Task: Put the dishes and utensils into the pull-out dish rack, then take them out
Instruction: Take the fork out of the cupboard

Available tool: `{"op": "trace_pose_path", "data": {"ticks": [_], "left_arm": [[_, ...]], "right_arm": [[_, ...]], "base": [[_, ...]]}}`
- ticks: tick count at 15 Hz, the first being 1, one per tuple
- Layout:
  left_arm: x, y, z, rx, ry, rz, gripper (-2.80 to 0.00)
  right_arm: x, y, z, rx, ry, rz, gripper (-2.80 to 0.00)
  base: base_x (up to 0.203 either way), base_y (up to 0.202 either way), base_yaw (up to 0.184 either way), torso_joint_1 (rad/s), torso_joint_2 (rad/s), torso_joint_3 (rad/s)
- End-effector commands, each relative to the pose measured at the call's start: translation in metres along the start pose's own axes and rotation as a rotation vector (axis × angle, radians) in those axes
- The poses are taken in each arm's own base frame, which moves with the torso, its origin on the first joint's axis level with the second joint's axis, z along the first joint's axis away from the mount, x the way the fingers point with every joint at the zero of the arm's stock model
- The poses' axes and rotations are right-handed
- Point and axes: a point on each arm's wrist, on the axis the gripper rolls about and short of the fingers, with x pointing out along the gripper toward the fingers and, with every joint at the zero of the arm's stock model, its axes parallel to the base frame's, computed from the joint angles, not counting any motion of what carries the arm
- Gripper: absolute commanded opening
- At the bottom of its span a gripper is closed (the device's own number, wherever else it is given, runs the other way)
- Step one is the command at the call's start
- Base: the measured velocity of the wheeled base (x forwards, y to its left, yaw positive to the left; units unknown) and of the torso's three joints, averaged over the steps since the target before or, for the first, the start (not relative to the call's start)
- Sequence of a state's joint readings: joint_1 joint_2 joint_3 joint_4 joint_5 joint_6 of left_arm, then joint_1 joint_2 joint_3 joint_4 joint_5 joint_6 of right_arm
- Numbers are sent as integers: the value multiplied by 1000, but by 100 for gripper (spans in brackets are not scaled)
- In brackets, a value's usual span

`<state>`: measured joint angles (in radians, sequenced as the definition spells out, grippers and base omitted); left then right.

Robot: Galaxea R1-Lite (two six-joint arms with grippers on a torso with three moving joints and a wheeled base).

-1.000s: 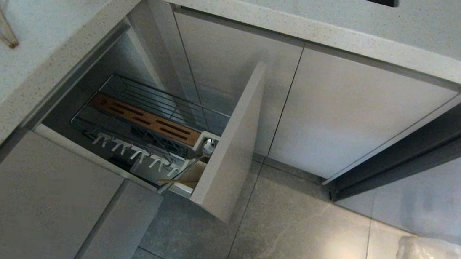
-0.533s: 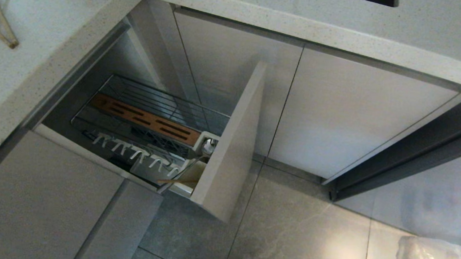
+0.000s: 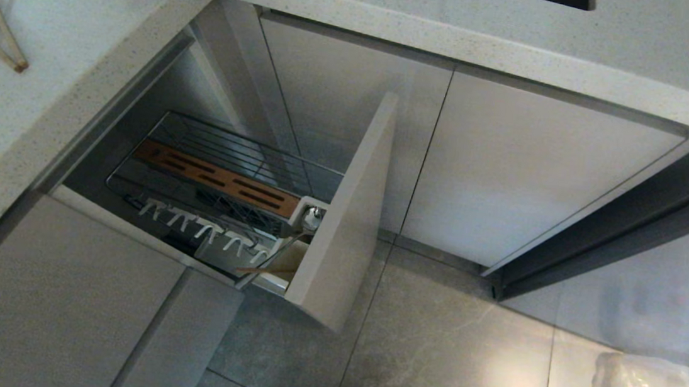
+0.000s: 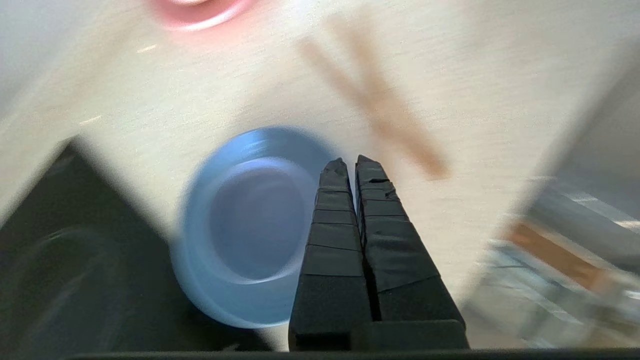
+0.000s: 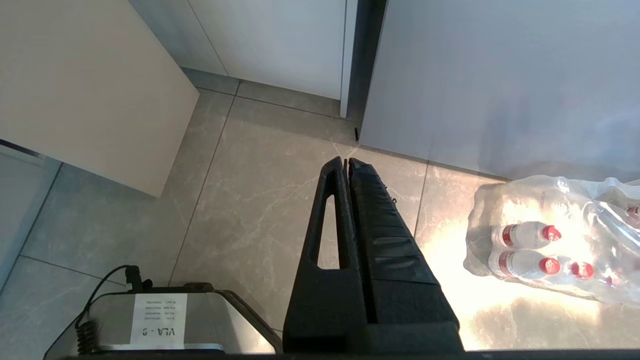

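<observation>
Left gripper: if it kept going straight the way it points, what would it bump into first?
Probably the countertop. The left gripper is shut on the blue bowl's rim, with the countertop beyond. The view is blurred, so depth is uncertain.

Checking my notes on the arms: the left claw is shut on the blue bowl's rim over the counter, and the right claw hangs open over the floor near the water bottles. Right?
One slip: the right claw is shut, not open, as the right wrist view shows. The rest holds: it hangs over the floor near the water bottles, and the left claw is shut on the blue bowl's rim over the counter.
</observation>
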<state>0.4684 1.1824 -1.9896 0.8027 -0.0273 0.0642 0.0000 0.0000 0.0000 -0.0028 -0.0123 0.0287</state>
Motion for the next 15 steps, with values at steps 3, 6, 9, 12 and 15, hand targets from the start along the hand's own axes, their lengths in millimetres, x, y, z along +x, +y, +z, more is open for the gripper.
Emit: {"op": "trace_pose_path", "data": {"ticks": [3, 6, 9, 12, 15], "left_arm": [[-20, -7, 2, -76, -49, -218, -280], [-21, -15, -2, -155, -12, -478, -280], [-11, -26, -11, -207, 81, -702, -280], [5, -40, -28, -207, 196, -852, -280], [19, -52, -38, -213, 285, -996, -280]], "right_arm": [[0, 0, 0, 0, 1, 0, -280], [0, 0, 0, 0, 1, 0, -280], [0, 0, 0, 0, 1, 0, -280], [0, 0, 0, 0, 1, 0, -280], [0, 0, 0, 0, 1, 0, -280]], "base": [[0, 0, 0, 0, 0, 0], [0, 0, 0, 0, 0, 0], [0, 0, 0, 0, 0, 0], [0, 0, 0, 0, 0, 0], [0, 0, 0, 0, 0, 0]]}}
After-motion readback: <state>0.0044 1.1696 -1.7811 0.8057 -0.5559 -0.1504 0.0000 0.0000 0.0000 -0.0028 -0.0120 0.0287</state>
